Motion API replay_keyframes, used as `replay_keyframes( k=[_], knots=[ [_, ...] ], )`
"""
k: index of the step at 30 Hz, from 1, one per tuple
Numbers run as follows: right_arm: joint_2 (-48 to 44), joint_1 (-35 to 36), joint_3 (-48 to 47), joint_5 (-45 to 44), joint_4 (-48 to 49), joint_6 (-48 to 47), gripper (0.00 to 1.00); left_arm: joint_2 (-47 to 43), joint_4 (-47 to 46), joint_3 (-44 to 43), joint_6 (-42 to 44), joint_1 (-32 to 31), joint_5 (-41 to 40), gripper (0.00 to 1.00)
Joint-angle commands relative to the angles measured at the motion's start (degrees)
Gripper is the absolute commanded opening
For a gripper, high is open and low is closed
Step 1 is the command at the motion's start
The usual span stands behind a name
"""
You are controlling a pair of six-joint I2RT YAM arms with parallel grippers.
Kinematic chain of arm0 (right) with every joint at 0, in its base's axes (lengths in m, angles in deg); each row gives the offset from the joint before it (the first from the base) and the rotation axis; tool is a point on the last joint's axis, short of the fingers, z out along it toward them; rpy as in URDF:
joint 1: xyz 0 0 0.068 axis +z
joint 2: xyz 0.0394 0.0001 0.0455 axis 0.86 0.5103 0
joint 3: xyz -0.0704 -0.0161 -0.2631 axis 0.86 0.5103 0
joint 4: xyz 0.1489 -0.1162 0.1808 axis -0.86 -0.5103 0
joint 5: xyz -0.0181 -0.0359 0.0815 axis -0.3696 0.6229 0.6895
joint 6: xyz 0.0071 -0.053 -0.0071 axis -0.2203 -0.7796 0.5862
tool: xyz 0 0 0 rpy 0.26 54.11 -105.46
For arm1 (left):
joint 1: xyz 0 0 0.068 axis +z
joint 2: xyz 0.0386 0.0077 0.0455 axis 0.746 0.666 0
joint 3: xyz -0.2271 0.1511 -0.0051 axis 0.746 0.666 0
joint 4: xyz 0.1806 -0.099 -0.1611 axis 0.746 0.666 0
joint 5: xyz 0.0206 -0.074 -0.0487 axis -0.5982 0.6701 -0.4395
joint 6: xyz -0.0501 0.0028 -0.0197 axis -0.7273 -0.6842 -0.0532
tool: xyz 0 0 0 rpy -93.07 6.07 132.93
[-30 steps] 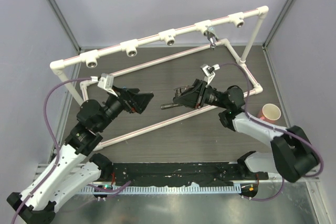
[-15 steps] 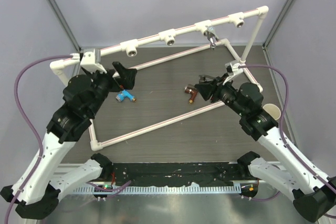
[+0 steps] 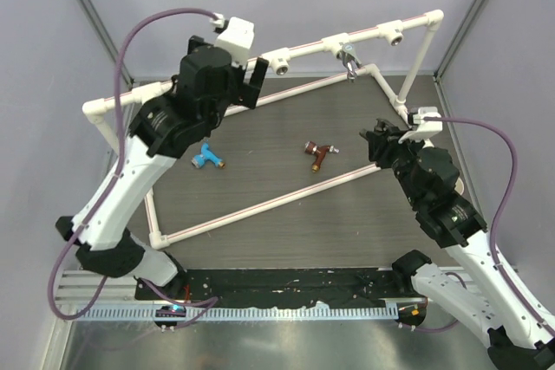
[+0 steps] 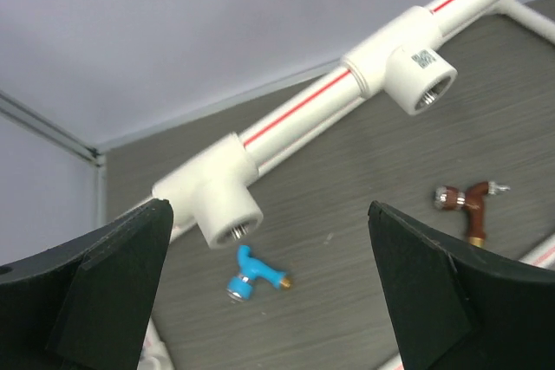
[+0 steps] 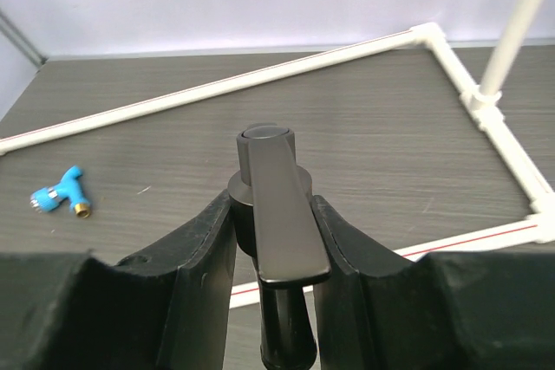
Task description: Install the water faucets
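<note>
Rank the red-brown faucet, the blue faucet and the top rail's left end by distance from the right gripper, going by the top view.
1. Red-brown faucet: on the table, just left of the right gripper.
2. Blue faucet: on the table, farther left.
3. Rail's left end: raised, far left.

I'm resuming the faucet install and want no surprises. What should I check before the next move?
1. Right pincer shut on dark faucet: ok.
2. Left pincer open and empty: ok.
3. Tee socket ahead of it unfilled: ok.
4. Blue faucet and red-brown faucet lying loose on table: ok.
5. Chrome faucet fully screwed in: cannot tell.
</note>
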Motion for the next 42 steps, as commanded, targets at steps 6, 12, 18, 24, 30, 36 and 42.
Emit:
replay_keyframes(
  k=[6,12,18,24,30,36,42],
  knots=[
    [-0.7,0.0,-4.4,-8.3,5.2,-3.9,0.01,14.6,9.2,-14.2,29.6,-0.2,-4.6,1.00],
    [-1.6,0.0,-4.5,-8.8,5.8,-5.4,0.01,18.4,3.7,-14.5,38.1,-0.2,-6.8,1.00],
    [-2.3,0.0,-5.5,-7.8,5.6,-5.6,0.01,23.0,-1.4,-15.0,44.6,1.1,-9.7,0.95],
    [-3.0,0.0,-7.3,-9.7,4.6,-7.4,0.01,25.0,-4.5,-13.4,46.9,2.7,-10.6,0.72],
    [-3.4,0.0,-6.6,-14.4,8.0,-8.1,0.01,22.8,-4.2,-10.7,47.5,2.7,-12.1,0.34],
    [-0.8,0.0,-5.4,-16.2,17.2,-8.4,0.01,13.6,-5.5,-1.3,49.1,3.2,-10.0,0.03],
    [3.1,0.0,-4.4,-17.3,25.7,-9.4,0.01,7.2,-4.7,4.3,49.4,5.6,-8.0,0.00]
  ],
)
